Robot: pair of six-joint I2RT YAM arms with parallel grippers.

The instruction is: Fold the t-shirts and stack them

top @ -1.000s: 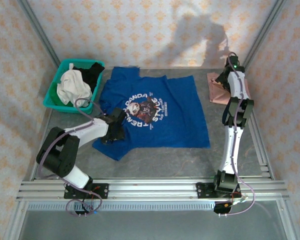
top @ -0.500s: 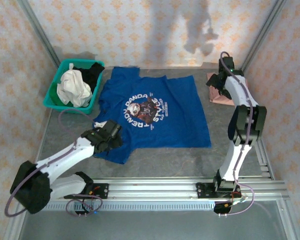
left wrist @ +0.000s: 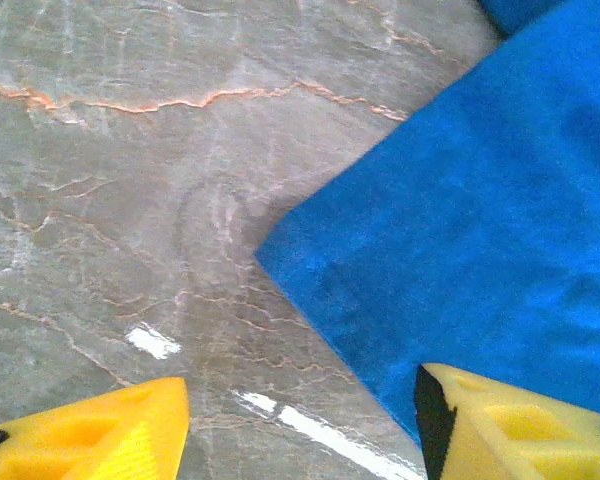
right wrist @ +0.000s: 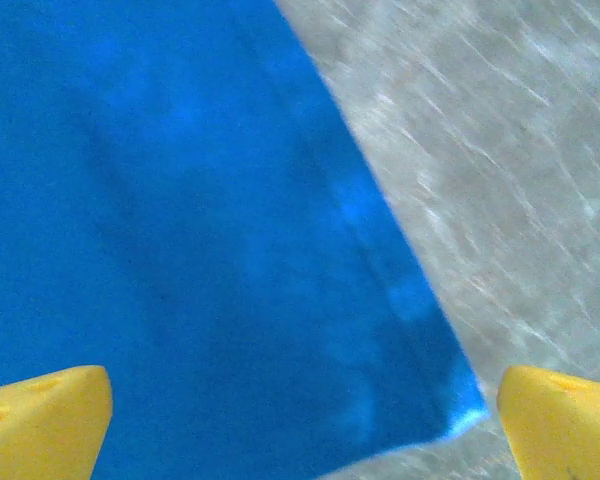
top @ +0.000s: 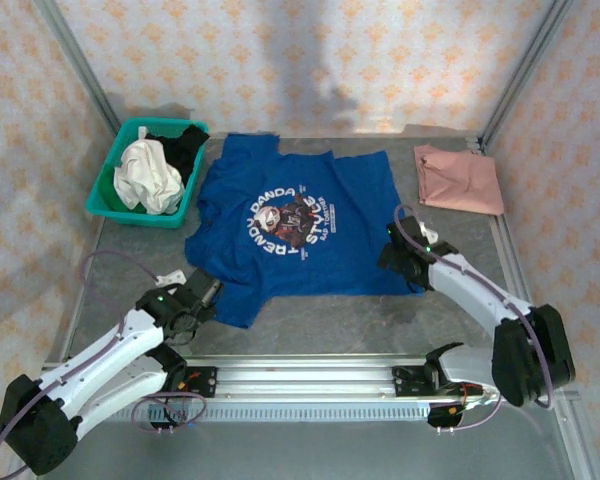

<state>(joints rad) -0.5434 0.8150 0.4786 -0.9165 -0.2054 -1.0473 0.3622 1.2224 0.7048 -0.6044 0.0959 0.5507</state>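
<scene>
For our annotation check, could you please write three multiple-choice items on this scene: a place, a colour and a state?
1. Where is the pink t-shirt? A) far right of the table; B) near left edge; C) centre.
2. What colour is the basket? A) red; B) teal; C) yellow.
3. How does the blue t-shirt lie? A) rolled up; B) folded in half; C) spread open, graphic up.
Answers: A, it lies by the far right corner; B, its rim is teal; C, the whole print shows.
</scene>
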